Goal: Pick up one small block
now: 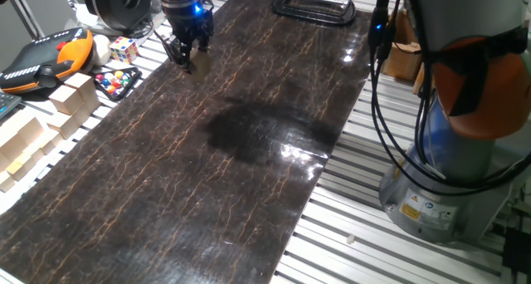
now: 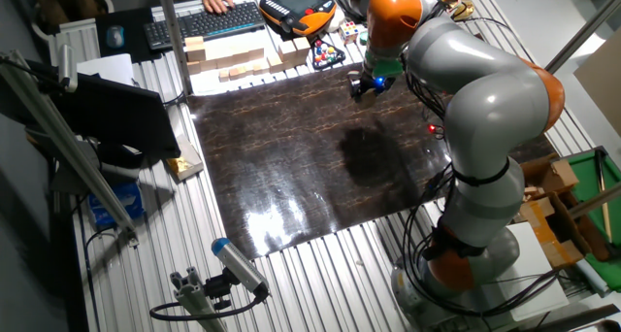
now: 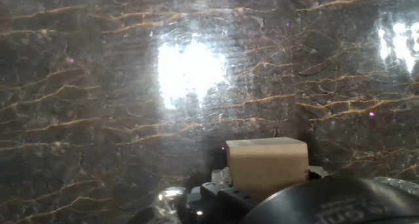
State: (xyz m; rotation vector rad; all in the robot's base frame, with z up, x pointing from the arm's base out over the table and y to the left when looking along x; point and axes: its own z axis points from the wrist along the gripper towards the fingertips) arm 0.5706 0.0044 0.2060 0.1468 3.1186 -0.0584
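My gripper [image 1: 187, 55] hangs over the far left part of the dark marble slab [image 1: 249, 151]. It is shut on the small block [image 1: 200, 63], a light-tan wooden cube held between the fingers well above the slab. In the hand view the block [image 3: 267, 166] fills the lower middle, close to the camera, with the slab behind it. In the other fixed view the gripper [image 2: 368, 86] is near the slab's far edge; the block is too small to make out there.
Larger pale wooden blocks [image 1: 70, 97] lie off the slab's left edge. A multicoloured puzzle cube [image 1: 124, 49], a tray of coloured balls [image 1: 114, 82] and an orange teach pendant [image 1: 50, 56] are beside them. A black clamp [image 1: 314, 6] is at the far end. The arm's base [image 1: 448, 159] stands on the right.
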